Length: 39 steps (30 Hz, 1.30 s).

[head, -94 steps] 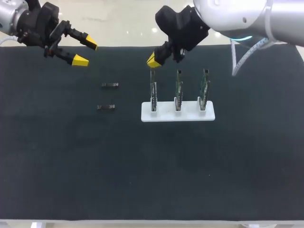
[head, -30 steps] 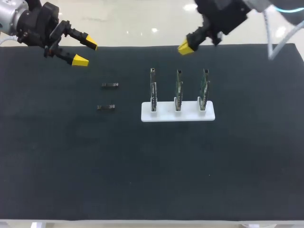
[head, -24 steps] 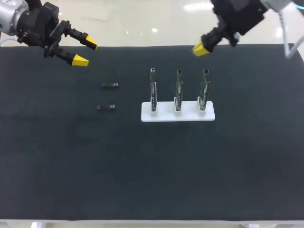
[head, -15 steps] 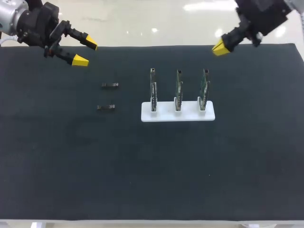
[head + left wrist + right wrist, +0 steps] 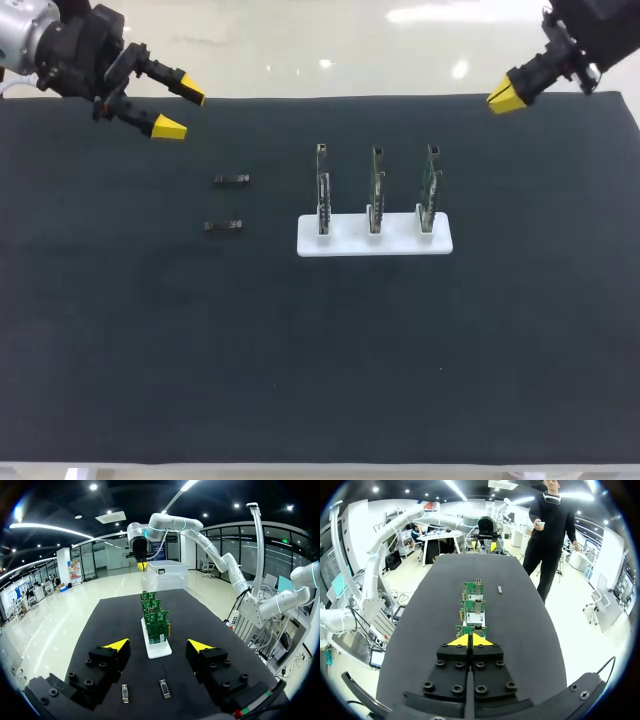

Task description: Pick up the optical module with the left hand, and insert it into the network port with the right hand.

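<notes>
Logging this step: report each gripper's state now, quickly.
Left gripper: open, holding nothing.
Right gripper: shut, tips together, nothing visible between them.

A: Where is the left end effector [image 5: 181,112]?
B: Raised at the far left, yellow tips spread wide, angled down to the right.
A: And the right end effector [image 5: 507,99]?
B: Far right, tips pressed together, angled down-left.

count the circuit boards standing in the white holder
3, upright in a row in the white holder: left board, middle board, right board. None appears hidden.
</notes>
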Tool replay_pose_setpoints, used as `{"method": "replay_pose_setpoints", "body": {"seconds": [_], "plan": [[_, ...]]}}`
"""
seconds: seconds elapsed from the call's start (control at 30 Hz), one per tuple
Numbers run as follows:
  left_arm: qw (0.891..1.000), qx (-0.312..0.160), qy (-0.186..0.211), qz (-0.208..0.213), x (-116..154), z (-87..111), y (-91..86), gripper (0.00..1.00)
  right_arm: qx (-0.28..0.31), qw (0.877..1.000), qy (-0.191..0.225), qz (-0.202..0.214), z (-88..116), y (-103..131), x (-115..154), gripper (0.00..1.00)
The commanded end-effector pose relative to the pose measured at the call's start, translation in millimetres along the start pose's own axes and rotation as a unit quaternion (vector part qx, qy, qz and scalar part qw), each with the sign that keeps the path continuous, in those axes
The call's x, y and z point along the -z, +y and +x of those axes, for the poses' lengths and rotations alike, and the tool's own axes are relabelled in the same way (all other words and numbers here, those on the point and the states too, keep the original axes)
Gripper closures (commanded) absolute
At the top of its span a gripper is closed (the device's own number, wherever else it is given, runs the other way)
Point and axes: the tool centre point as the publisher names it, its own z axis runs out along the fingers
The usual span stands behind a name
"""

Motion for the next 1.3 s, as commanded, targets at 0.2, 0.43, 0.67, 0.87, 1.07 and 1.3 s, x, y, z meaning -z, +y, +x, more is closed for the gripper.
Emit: {"method": "replay_pose_setpoints", "body": {"seconds": [0.2,0.43,0.67,0.87,1.07,1.3], "plan": [[1.000,0.000,0.001,0.001,0.0,-0.2,1.1,0.00,0.000,1.000,-0.003,-0.013,1.5,-7.6,1.0,0.00],[1.000,0.000,0.001,0.001,0.0,-0.2,1.1,0.00,0.000,1.000,-0.003,-0.013,1.5,-7.6,1.0,0.00],[1.000,0.000,0.001,0.001,0.0,-0.2,1.1,0.00,0.000,1.000,-0.003,-0.013,1.5,-7.6,1.0,0.00],[1.000,0.000,0.001,0.001,0.0,-0.2,1.1,0.00,0.000,1.000,-0.003,-0.013,1.5,-7.6,1.0,0.00],[0.987,0.053,0.149,-0.011,-9.5,8.7,-9.4,0.00,0.000,1.000,-0.003,-0.013,1.5,-7.6,1.0,0.00],[0.942,0.127,0.307,-0.039,-12.2,29.1,-4.4,0.00,0.000,1.000,-0.003,-0.013,1.5,-7.6,1.0,0.00]]}}
